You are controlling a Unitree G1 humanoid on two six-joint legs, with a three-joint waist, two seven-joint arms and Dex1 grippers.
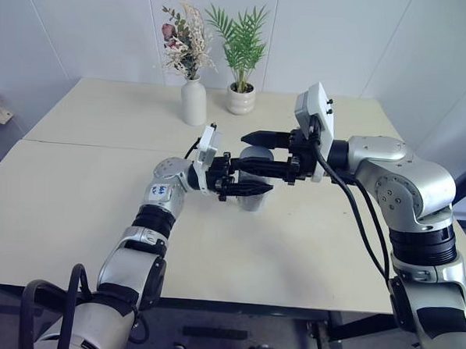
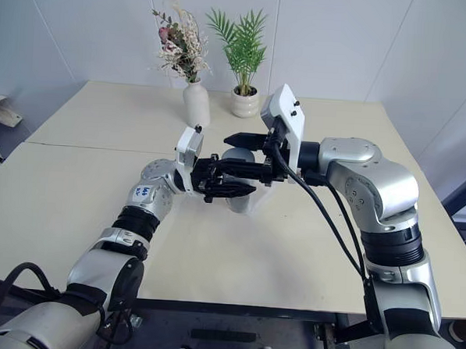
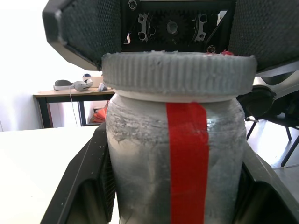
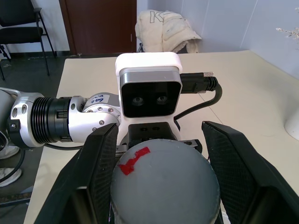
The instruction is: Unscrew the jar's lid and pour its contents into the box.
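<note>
The right gripper (image 4: 161,179) clamps the grey lid (image 4: 164,184) between its fingers, while the left gripper (image 3: 175,186) is closed on the clear jar (image 3: 175,163) below, held above the table (image 1: 76,182). Unscrewing is under way; the lid must twist free next. The jar's contents cannot be made out.

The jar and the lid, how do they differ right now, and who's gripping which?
The jar is clear with a long red strip down its side; the lid is solid grey with a small red mark on top. The jar is tall and smooth-walled; the lid is flat with a ribbed edge. The left gripper clamps the jar's body, the right gripper clamps the lid. Both are round, and the lid sits on the jar.
</note>
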